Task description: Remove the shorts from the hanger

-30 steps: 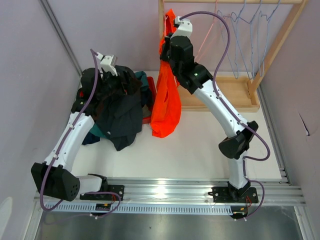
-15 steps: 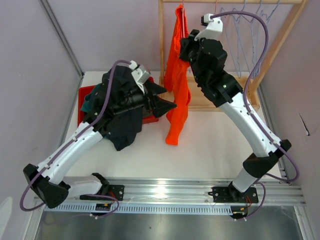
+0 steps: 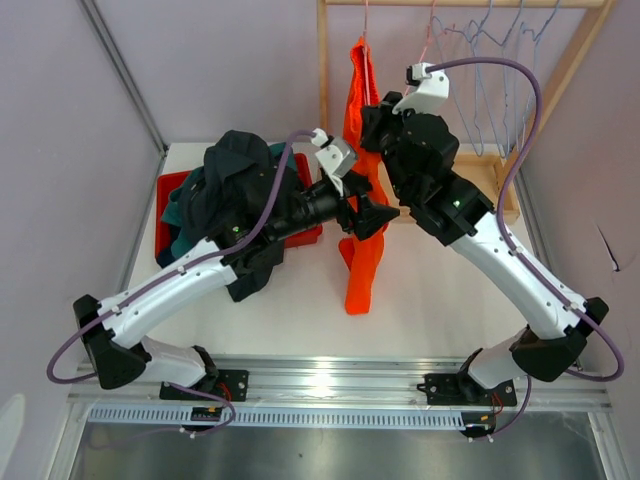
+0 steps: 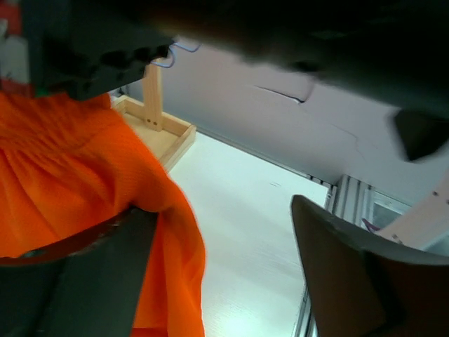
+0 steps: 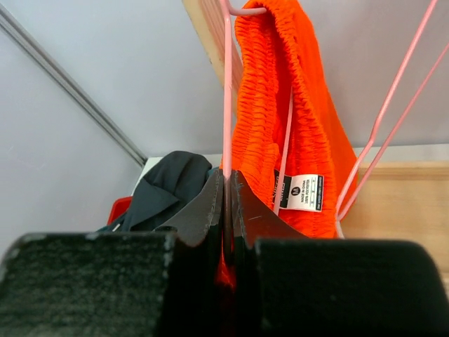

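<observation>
From above, I count one pair of bright orange fabric shorts [image 3: 362, 265], hanging limp from a pink wire hanger [image 3: 365, 22] on the wooden rack [image 3: 322, 60]. A heap of dark shorts [image 3: 240, 185] covers the red tray [image 3: 168, 192]; I can't count those. The left gripper [image 3: 375, 215] is beside the orange cloth and the right gripper [image 3: 372, 112] is up by the hanger.

Left wrist: the jaws are spread wide, and orange cloth [image 4: 84, 175] drapes over one finger [image 4: 84, 281]. It looks light and floppy, so I'd pinch a thick fold.

Right wrist: the jaws are clamped on the hanger wire [image 5: 227, 105]. The gathered waistband [image 5: 295, 105] is the firmest hold.
</observation>
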You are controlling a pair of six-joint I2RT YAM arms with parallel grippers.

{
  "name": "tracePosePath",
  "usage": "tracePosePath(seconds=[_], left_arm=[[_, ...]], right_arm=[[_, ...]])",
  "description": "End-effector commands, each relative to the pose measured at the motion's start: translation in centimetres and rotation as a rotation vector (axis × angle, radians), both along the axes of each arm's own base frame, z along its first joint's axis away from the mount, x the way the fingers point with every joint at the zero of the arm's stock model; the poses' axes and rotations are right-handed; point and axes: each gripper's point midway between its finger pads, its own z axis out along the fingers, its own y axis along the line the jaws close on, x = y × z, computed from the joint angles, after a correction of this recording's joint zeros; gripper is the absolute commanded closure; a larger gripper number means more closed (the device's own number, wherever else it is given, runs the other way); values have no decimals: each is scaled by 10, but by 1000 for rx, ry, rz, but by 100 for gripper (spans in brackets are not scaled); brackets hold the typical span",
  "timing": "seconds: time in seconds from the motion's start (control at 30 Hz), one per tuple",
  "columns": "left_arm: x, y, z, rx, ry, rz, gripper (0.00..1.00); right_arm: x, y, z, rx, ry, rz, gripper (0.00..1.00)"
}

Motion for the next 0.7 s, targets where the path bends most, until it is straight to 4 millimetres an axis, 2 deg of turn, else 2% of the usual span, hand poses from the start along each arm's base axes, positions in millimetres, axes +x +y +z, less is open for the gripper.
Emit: tracePosePath(seconds=[0.0,0.1,0.17,0.2,0.27,0.3,0.33,0.4,0.5,0.53,0.6,0.63,0.67], left_arm=[[24,0,16,-21,-60,141,21],[29,1,2,5,-49,198,37],[31,3,-1,13,-55,243,42],[35,5,-3,20,-54,279,53],[37,6,-2,20,-59,301,68],[40,7,-4,22,-55,323,93],[39,6,-3,20,-53,326,100],[38,9,-3,19,-56,344,100],[25,11,-2,26,-71,325,100],[14,9,-3,30,-78,312,100],[-3,10,-20,56,-71,296,100],[-23,14,-11,23,-78,280,100],[-33,16,-23,36,-68,273,100]], right_arm=[[-38,-20,78,228,-166,25,100],[-46,-21,84,229,-176,29,100],[-49,-23,86,233,-177,31,100],[-52,-27,89,242,-181,31,100],[-55,-27,89,249,-181,35,100],[-58,-29,91,254,-185,36,100],[-60,-30,92,259,-189,38,100],[-62,-31,91,258,-189,34,100],[-64,-39,95,250,-201,14,100],[-63,-38,95,246,-201,12,100],[-63,-44,102,242,-210,-1,100],[-61,-44,102,226,-209,-3,100],[-60,-45,103,223,-212,-6,100]])
